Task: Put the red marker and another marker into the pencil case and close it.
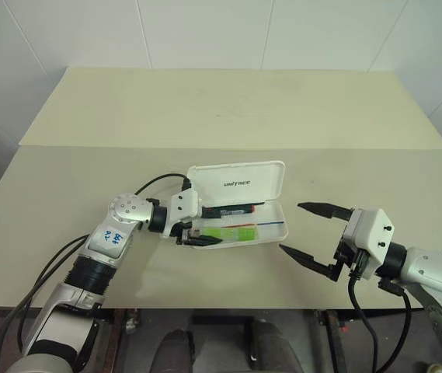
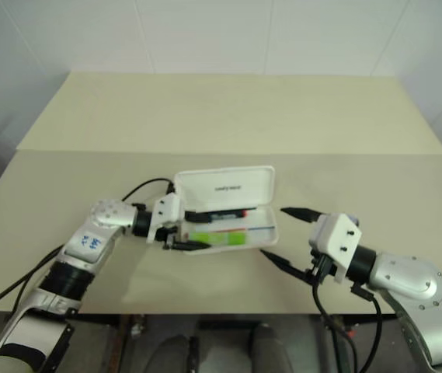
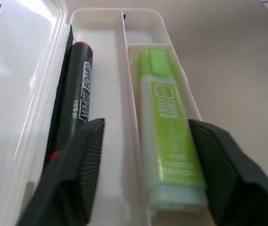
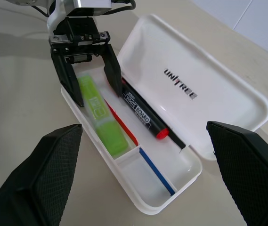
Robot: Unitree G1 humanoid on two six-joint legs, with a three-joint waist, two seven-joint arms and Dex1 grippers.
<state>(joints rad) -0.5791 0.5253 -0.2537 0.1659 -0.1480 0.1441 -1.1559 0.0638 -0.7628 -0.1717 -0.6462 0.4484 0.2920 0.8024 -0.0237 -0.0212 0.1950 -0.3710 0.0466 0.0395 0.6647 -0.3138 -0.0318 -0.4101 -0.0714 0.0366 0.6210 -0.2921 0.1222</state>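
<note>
Pencil case [image 1: 240, 211] sits open near the front-middle of the beige table [image 1: 205, 116], lid tipped up and back w/ grey UNITREE lettering facing the head cam. Tray part lies flat, split by a thin wall into a long compartment next to the lid hinge and a nearer one; a small end section at the far end from the left arm.

Red marker [image 4: 143, 117] lies in the compartment beside the lid, black barrel w/ "WHITE BOARD" print, red end pointing toward the case's far end. Green highlighter [image 3: 169, 127] lies in the nearer compartment, lengthwise, parallel to the marker, divider wall between them. A thin red pen and a thin blue pen [image 4: 156, 172] also lie in the tray along the divider.

Left gripper [image 1: 194, 235] is at the case's left end, pointing along the tray. Jaws apart: one finger over the marker side, other finger [image 3: 228, 174] on the outer side of the highlighter. Highlighter sits between the fingers, gap visible on the divider side, so not clamped.

Right gripper [image 1: 308, 231] hangs off the case's right end, near but apart from it, jaws spread wide, nothing between them.
</note>
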